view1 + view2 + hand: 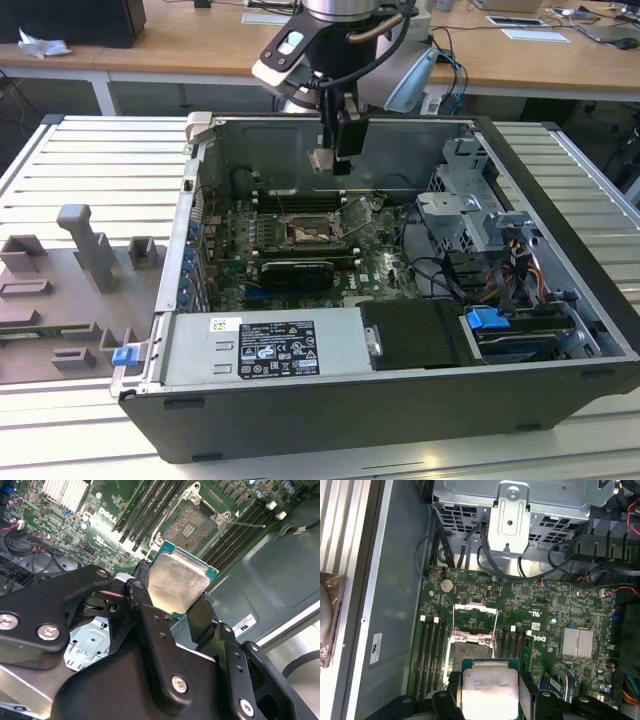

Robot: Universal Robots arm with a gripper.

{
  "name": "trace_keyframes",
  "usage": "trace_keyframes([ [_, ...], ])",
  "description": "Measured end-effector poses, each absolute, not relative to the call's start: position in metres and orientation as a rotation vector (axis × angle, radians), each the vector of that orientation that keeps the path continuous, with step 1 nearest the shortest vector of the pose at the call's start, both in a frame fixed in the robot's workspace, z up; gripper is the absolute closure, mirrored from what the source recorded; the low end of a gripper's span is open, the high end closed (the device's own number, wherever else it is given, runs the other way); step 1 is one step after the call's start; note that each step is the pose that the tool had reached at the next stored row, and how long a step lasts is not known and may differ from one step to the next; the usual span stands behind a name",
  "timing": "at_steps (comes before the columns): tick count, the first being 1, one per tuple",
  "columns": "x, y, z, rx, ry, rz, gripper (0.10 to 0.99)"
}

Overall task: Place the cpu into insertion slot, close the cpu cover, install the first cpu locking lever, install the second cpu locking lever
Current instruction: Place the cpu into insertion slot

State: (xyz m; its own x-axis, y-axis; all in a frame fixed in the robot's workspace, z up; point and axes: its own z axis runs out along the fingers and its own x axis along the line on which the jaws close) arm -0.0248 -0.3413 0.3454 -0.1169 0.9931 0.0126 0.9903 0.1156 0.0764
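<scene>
The black two-fingered end effector [172, 597] is clamped on the small flat square cpu with a pale silvery-grey metal face and green edging [177, 582]. One finger [139, 597] presses each of two opposite edges. In the exterior view the chip hangs in the air inside the open black and grey computer case [300, 440], which lies on the ribbed metal counter [80, 170]. The chip is over the far part of the green motherboard [385, 270], apart from everything below it.

The square dark-centred insertion slot with a silvery metal rim [192, 524] is bare. The thin shiny square metal cpu cover [358, 215] stands tilted up at the slot's edge on the exterior view's right, so the way down looks free. A thin wire locking lever [245, 525] lies out to the side of the slot.

To my eye the step in hand is the placement, with nothing yet seated. Doing it well seems to turn on three things:
- **Level:** keep the chip parallel with the socket floor.
- **Square:** line its edges up with the rim, with no rotation between them.
- **Straight:** bring it down without sliding across the contacts, since a skewed or dragged landing could bend them.

The fingers grip only the edges, so the hold is probably slim. A gentle descent and a release only once the chip rests flat would be prudent. The raised cover and the long black memory slots [432, 650] beside the socket leave the fingers little room.
</scene>
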Motion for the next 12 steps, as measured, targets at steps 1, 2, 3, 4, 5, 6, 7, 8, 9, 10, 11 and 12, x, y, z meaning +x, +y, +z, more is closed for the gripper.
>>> trace_keyframes([
  [1,-0.0248,-0.3413,0.3450,2.064,2.311,0.101,0.541],
  [2,-0.0248,-0.3413,0.3447,2.068,2.307,0.101,0.541],
  [3,-0.0248,-0.3413,0.3445,2.070,2.305,0.101,0.541],
  [4,-0.0248,-0.3413,0.3442,2.073,2.302,0.101,0.541],
  [5,-0.0249,-0.3413,0.3440,2.076,2.300,0.101,0.541],
  [6,-0.0248,-0.3413,0.3437,2.079,2.297,0.101,0.541],
  [7,-0.0248,-0.3413,0.3433,2.083,2.293,0.101,0.541],
  [8,-0.0248,-0.3413,0.3431,2.086,2.291,0.101,0.541],
  [9,-0.0248,-0.3413,0.3428,2.088,2.288,0.101,0.541],
  [10,-0.0248,-0.3413,0.3426,2.091,2.286,0.100,0.541],
  [11,-0.0248,-0.3413,0.3424,2.094,2.283,0.100,0.541],
  [12,-0.0248,-0.3413,0.3422,2.096,2.281,0.100,0.541],
])
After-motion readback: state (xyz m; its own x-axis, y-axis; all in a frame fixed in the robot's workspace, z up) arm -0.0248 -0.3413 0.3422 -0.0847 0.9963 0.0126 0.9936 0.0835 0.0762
